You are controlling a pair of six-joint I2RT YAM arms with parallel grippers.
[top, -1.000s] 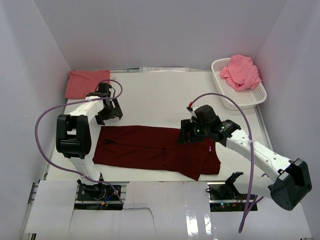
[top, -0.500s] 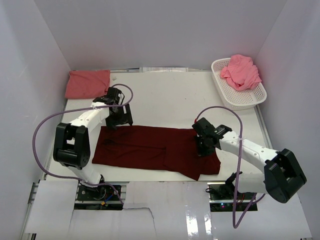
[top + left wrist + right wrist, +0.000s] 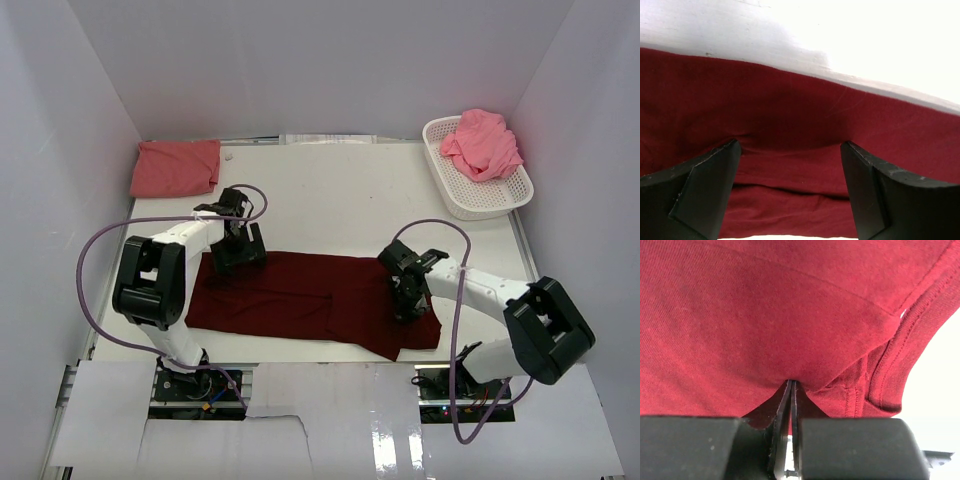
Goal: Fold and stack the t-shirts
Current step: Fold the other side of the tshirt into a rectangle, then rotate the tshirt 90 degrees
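A dark maroon t-shirt (image 3: 300, 295) lies spread flat across the near half of the table. My left gripper (image 3: 238, 255) is open and low over its far left edge. In the left wrist view the cloth (image 3: 790, 110) fills the gap between the fingers of that gripper (image 3: 790, 145), bulging a little. My right gripper (image 3: 408, 300) is shut on the shirt's right part. In the right wrist view a pucker of maroon cloth (image 3: 765, 315) is drawn into the closed tips of that gripper (image 3: 791, 383), beside a stitched hem. A folded coral t-shirt (image 3: 175, 167) lies at the far left corner.
A white perforated basket (image 3: 470, 205) stands at the far right with a crumpled pink t-shirt (image 3: 483, 143) in it. White walls close in the table on three sides. Purple cables loop from both arms over the table.
My left gripper has come nearer and right, from the bare table onto the shirt's far left edge. My right gripper has shifted right along the shirt and shut on the cloth.
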